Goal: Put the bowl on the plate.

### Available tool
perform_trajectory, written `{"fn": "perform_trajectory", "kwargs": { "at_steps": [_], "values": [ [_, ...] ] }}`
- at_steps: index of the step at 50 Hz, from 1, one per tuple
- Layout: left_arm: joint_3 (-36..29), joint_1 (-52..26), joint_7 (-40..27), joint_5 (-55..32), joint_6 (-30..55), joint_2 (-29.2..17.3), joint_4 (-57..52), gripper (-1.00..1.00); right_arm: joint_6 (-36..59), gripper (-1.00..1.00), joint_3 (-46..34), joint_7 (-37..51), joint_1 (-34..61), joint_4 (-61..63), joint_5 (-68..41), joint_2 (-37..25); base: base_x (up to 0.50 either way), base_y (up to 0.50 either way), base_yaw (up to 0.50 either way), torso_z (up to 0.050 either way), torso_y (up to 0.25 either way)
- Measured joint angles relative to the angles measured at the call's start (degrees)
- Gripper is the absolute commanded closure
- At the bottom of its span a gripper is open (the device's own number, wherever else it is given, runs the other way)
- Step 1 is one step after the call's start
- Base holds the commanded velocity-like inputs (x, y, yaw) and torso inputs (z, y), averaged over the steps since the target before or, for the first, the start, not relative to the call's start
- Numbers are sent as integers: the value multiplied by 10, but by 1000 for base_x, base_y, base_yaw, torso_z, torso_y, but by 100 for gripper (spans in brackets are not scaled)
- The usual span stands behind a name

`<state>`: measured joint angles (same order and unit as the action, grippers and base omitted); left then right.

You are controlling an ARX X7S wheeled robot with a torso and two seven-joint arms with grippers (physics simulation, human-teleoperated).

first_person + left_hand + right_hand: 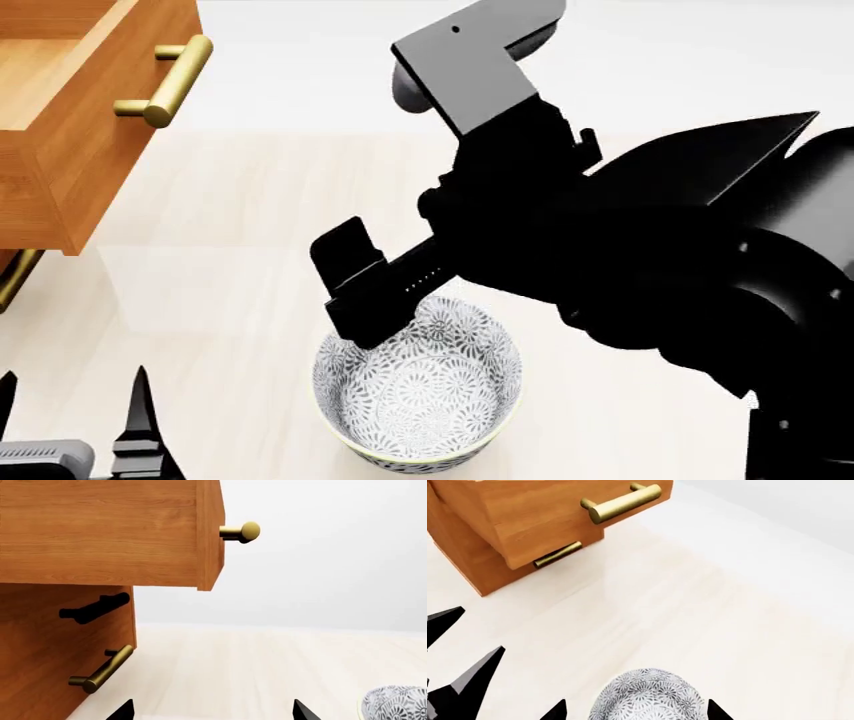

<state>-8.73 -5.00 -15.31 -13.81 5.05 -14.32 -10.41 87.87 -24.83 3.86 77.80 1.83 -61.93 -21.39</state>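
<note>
In the head view, a wooden drawer unit (pixel 80 120) with a brass bar handle (pixel 167 80) stands well left of and beyond the patterned bowl (pixel 416 395), and the left gripper (pixel 74 425) sits low to the bowl's left with its jaws apart and empty. The bowl rests upright on the pale floor (pixel 240 250). The right gripper (pixel 634 711) hangs directly over the bowl, jaws apart, one tip showing on either side of it in the right wrist view.

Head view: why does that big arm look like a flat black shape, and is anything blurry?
Head view: the right arm renders as near-solid black with almost no shading, while the bowl stays sharp and evenly lit. Right wrist view: crisp, with a faint soft sheen on the pale floor. Left wrist view: the brass knob is sharp; no blur.
</note>
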Motion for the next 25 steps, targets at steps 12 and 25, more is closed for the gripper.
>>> {"fn": "perform_trajectory", "kwargs": {
  "at_steps": [12, 25],
  "values": [
    [-3, 0, -5, -2, 4, -3, -8, -100, -4, -100, -94, -49, 66, -74, -2, 7, 0, 0, 0, 0, 0],
    [-5, 1, -9, -4, 6, -7, -12, -100, -33, -100, -186, -112, 116, -142, 19, 28, 0, 0, 0, 0, 0]
  ]
}}
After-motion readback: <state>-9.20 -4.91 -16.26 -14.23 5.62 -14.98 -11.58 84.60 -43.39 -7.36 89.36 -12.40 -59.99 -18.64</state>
